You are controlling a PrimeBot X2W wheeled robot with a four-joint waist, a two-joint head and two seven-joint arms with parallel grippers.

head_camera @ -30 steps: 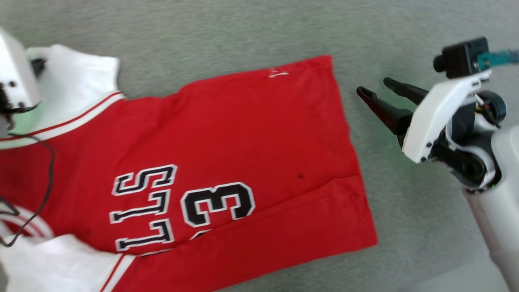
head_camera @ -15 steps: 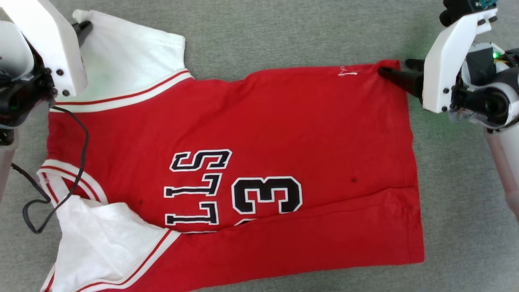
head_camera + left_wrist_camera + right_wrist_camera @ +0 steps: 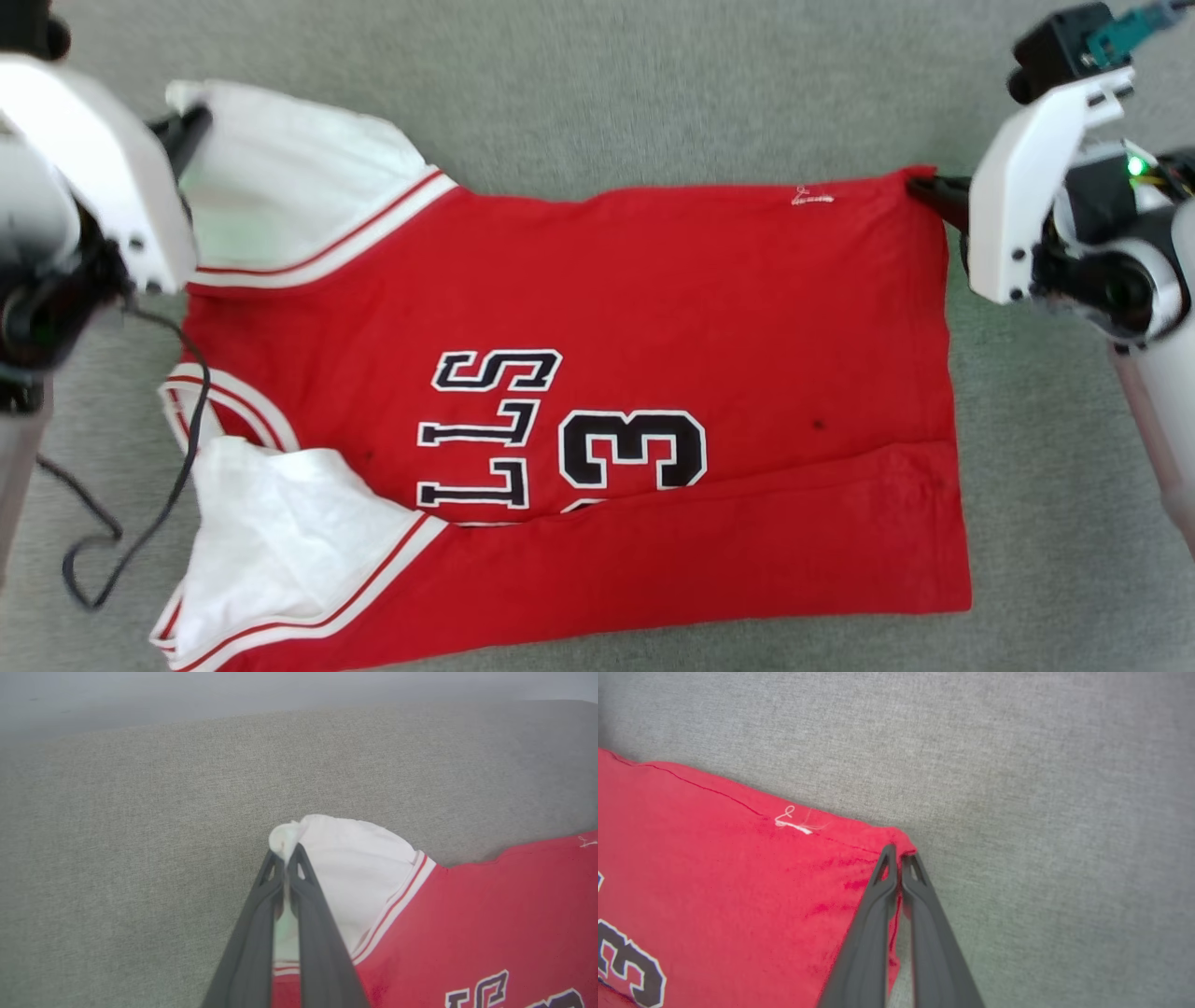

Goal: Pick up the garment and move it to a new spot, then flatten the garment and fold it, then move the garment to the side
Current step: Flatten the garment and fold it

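Garment (image 3: 653,308) spread lettered side up on a grey woven surface (image 3: 597,93), collar toward the robot's left, hem toward its right. The left gripper (image 3: 285,855) has its fingers pressed together on the outer edge of the far white sleeve (image 3: 355,858); a tuft of white cloth shows past the tips. The right gripper (image 3: 900,853) has its fingers clamped on the far hem corner of the red body, with cloth caught between them. The near edge of the body is folded over the lower part of the lettering. The near sleeve (image 3: 280,523) lies rumpled. A black cable (image 3: 194,411) crosses the collar.
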